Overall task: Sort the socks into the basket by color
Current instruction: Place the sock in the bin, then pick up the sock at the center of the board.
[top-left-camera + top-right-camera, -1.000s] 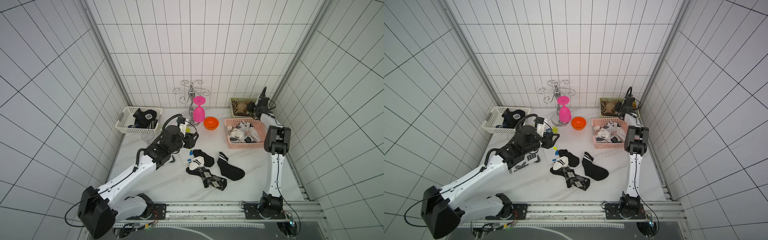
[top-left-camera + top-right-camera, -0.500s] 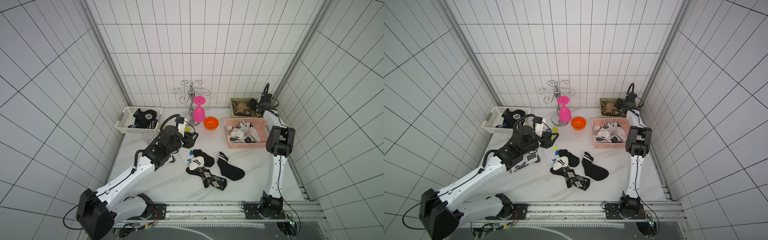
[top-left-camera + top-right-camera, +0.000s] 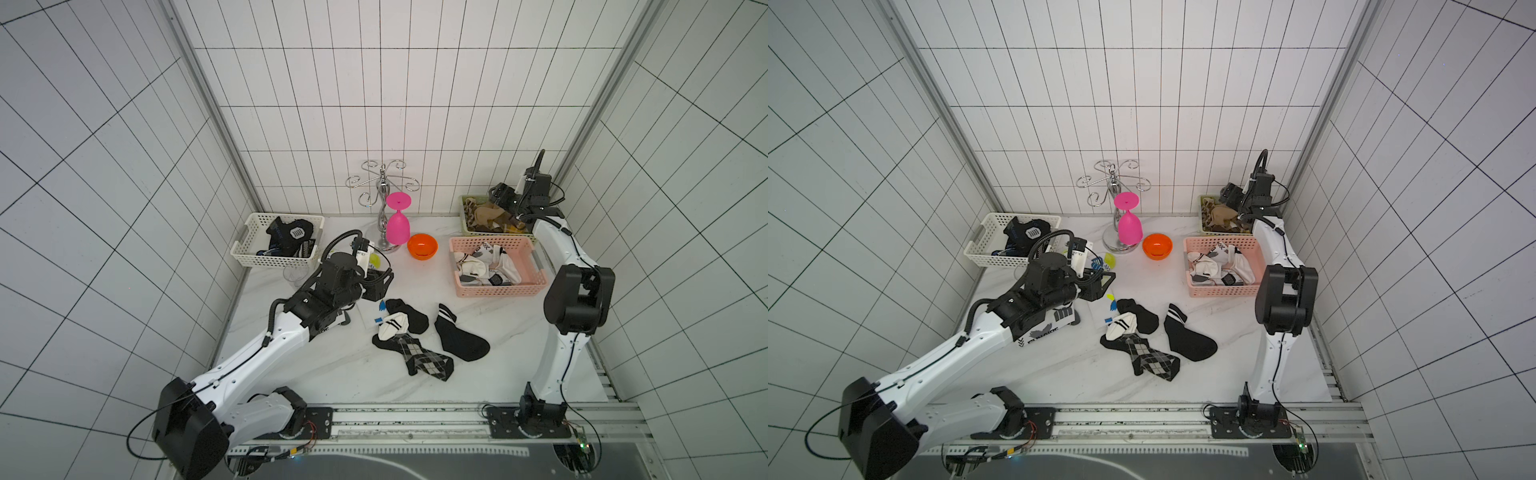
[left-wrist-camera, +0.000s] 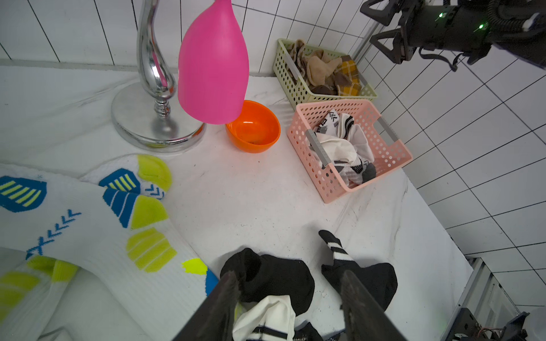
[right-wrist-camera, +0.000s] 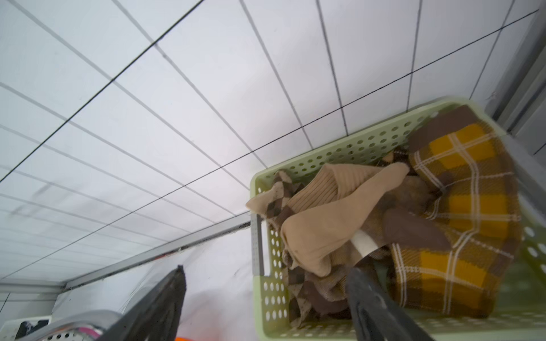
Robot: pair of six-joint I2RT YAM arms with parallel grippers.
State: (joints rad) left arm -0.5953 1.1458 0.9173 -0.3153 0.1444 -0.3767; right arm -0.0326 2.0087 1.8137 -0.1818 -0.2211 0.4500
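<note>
Starting nearest the rail, you are seeing four loose socks lying together in the middle of the surface (image 3: 332, 374). There is a black argyle sock (image 3: 419, 353), a black sock with white cuff stripes (image 3: 459, 338) just beside it, a short black sock (image 3: 409, 318), and a folded white sock (image 3: 392, 326) lying on top of them.

Your left arm is stretching low and forward from its base. The left pincer (image 4: 288, 277) is hovering just behind that pile, with its jaws standing moderately apart and gripping nothing. Beside it, white socks with yellow and blue prints (image 4: 88, 236) are lying flat on the surface.

Farther back, the white basket (image 3: 274, 262) is holding dark socks (image 3: 289, 235) and the pink basket (image 3: 498, 289) is holding white socks with black marks (image 3: 486, 266). An orange bowl (image 3: 422, 246) is sitting beside a pink goblet (image 3: 397, 226), which is hanging upside down at a chrome stand (image 4: 150, 127).

At the far right corner, your right arm is rising straight from the rail, bending at the elbow and reaching back. The right pincer (image 5: 266, 270) is hanging above the green basket (image 5: 325, 159) of brown and tan socks (image 5: 325, 224), with its jaws spread wide and empty.
</note>
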